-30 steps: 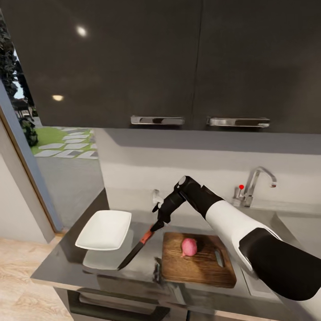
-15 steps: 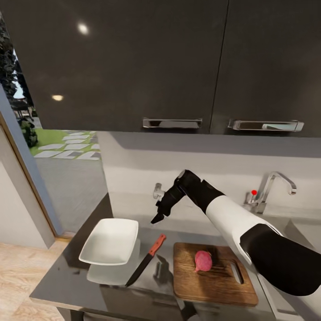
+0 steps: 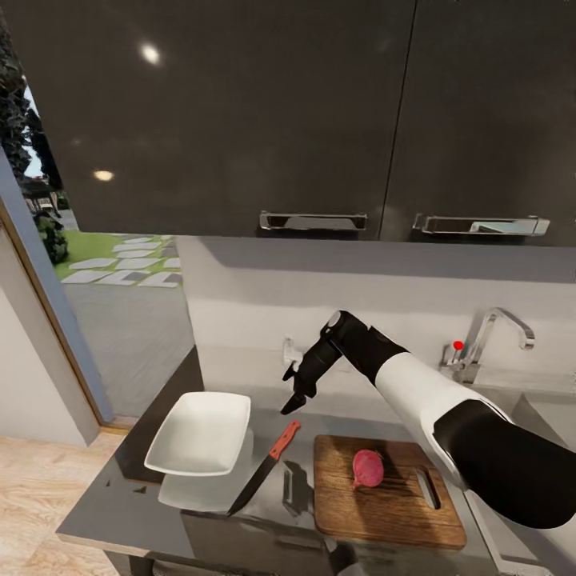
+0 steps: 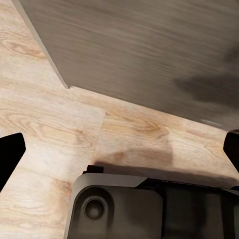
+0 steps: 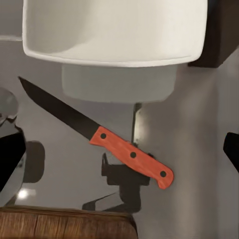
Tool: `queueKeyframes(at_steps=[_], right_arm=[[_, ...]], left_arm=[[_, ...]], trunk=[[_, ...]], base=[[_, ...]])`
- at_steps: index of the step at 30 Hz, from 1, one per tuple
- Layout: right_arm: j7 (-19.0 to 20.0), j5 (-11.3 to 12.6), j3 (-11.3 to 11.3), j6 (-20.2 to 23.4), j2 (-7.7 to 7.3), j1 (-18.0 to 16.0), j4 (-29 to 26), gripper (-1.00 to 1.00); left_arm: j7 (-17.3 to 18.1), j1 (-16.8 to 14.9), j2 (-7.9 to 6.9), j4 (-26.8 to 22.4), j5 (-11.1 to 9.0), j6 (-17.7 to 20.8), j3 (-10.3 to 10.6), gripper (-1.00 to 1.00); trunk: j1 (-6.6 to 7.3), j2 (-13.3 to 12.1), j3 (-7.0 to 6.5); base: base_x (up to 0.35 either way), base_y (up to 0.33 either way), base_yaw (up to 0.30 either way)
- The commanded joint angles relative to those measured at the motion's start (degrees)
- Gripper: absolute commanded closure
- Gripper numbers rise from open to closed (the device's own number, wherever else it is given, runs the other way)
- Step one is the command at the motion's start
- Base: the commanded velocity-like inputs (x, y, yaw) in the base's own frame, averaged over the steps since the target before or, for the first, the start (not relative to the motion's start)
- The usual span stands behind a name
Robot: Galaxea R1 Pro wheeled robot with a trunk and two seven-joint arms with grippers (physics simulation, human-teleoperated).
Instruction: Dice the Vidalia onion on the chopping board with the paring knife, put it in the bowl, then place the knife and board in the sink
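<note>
Countertop [image 3: 120,504] grey, glossy, under dark cabinets [image 3: 240,112]; right tool [image 3: 290,400] apparently open, empty, above paring knife [image 3: 264,468].

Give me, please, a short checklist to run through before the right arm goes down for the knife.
1. Right gripper open, empty: ok.
2. Paring knife flat on the countertop, handle toward the gripper: ok.
3. Gripper above the handle, apart from it: ok.
4. Vidalia onion whole on the chopping board: ok.
5. Bowl touching the blade: cannot tell.
6. Left gripper open over the floor: ok.
</note>
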State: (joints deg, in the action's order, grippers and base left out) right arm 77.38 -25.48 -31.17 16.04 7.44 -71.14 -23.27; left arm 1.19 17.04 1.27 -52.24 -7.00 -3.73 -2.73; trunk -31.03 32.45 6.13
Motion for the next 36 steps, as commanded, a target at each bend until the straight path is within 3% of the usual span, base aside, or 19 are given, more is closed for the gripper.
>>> queueKeyframes(at_steps=[1,12,29,36], right_arm=[[0.3,-0.1,-0.1,0.3,-0.05,0.0,0.0,-1.0],[0.6,-0.2,0.0,-3.3,-1.21,0.0,1.7,-1.0],[0.3,-0.2,0.0,-4.8,-1.9,0.0,2.0,-1.0],[0.4,-0.3,0.0,-10.1,-2.3,0.0,4.1,-1.0]], left_arm=[[0.1,0.0,0.04,-0.1,-0.6,-0.1,-0.1,-1.0],[0.1,0.0,0.05,0.1,-0.6,-0.1,-0.1,-1.0],[0.1,0.0,0.05,0.2,-0.6,-0.1,-0.1,-1.0],[0.1,0.0,0.05,0.2,-0.6,-0.1,-0.1,-1.0]], trunk=[[-0.02,0.1,0.1],[-0.02,0.1,0.1],[-0.02,0.1,0.67],[-0.02,0.1,1.32]], base=[[-0.026,0.0,0.0],[-0.006,0.0,0.0],[0.0,0.0,0.0],[0.0,0.0,0.0]])
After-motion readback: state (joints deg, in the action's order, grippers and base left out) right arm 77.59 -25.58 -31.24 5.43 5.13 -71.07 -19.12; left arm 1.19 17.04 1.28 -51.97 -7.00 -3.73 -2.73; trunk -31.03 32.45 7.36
